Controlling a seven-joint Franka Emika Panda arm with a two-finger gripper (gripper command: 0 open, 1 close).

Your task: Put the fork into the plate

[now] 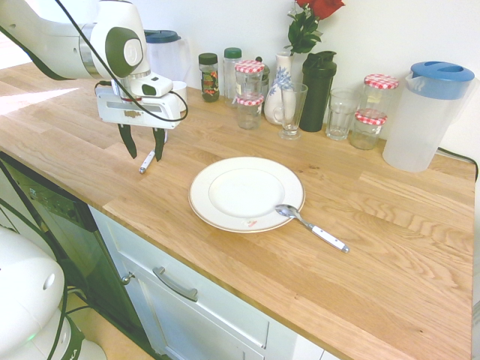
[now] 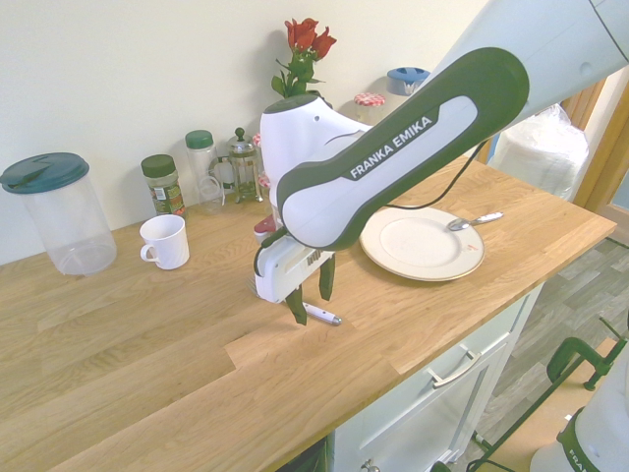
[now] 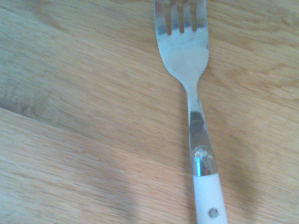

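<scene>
Task barely begun. Fork [image 1: 147,162] lay flat on wooden counter [image 1: 375,247], well apart from plate [image 1: 246,193], not lifted. Gripper [image 1: 143,142] hung directly over fork, pointing down, jaws apart astride handle, gripping nothing. Spoon [image 1: 311,226] rested against plate rim. Left: close on fork, lift, carry, set into plate.

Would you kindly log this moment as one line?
pincer: open, over fork | fork: flat on counter | plate: empty | spoon: bowl on plate rim
</scene>
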